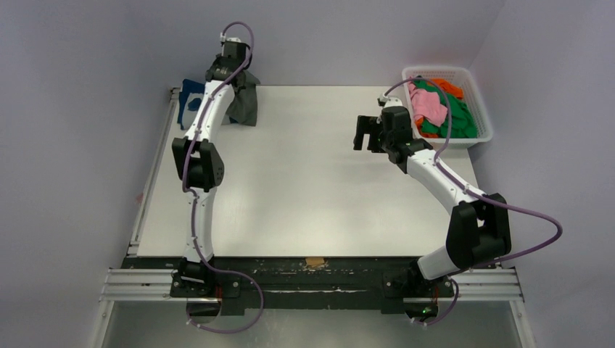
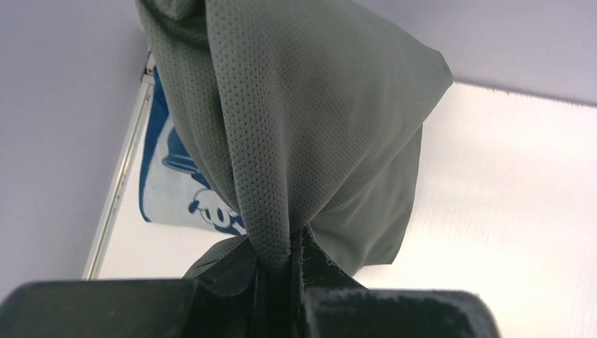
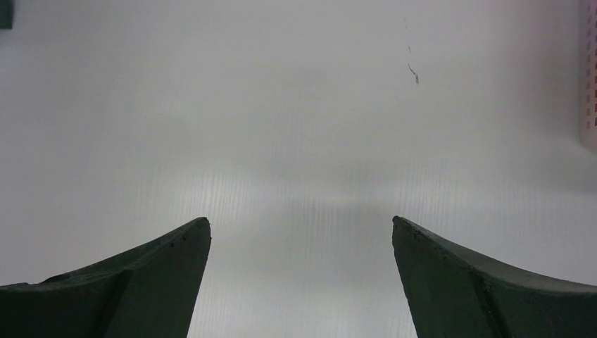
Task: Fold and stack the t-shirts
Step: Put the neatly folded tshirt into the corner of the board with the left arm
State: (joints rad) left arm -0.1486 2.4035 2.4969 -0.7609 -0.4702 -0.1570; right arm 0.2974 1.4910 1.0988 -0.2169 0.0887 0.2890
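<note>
At the far left corner of the white table (image 1: 312, 188) lies the navy blue t-shirt (image 1: 190, 98). The left arm covers much of it from overhead. In the left wrist view its white cartoon print shows, but the cloth hanging in front cuts off most of the figure.

Just to its right the left gripper (image 2: 292, 260) is clenched on the dark grey t-shirt (image 1: 245, 105). The wrist view shows a bunched fold of the perforated cloth pinched between the two dark fingers (image 2: 232, 271), and the rest fans out from there. From overhead the gripper itself is hard to make out behind the wrist and its cable. The grey cloth hangs down from it, and its lower edge seems to reach the table by the back edge, though the angle does not settle whether it touches.

At the near edge, about halfway across, there is a small tan patch (image 1: 315, 261) that is too small to identify.

Right of centre the right gripper (image 1: 366, 133) hangs over bare table with its jaws spread wide and nothing between them.

At the far right corner stands the white mesh basket (image 1: 479, 94). Only a strip of its wall enters the right wrist view. It holds a crumpled heap of a pink t-shirt (image 1: 428, 101), a green t-shirt (image 1: 458, 116) and an orange t-shirt (image 1: 448, 87). They are tangled, so where one garment ends and the next begins cannot be told.
</note>
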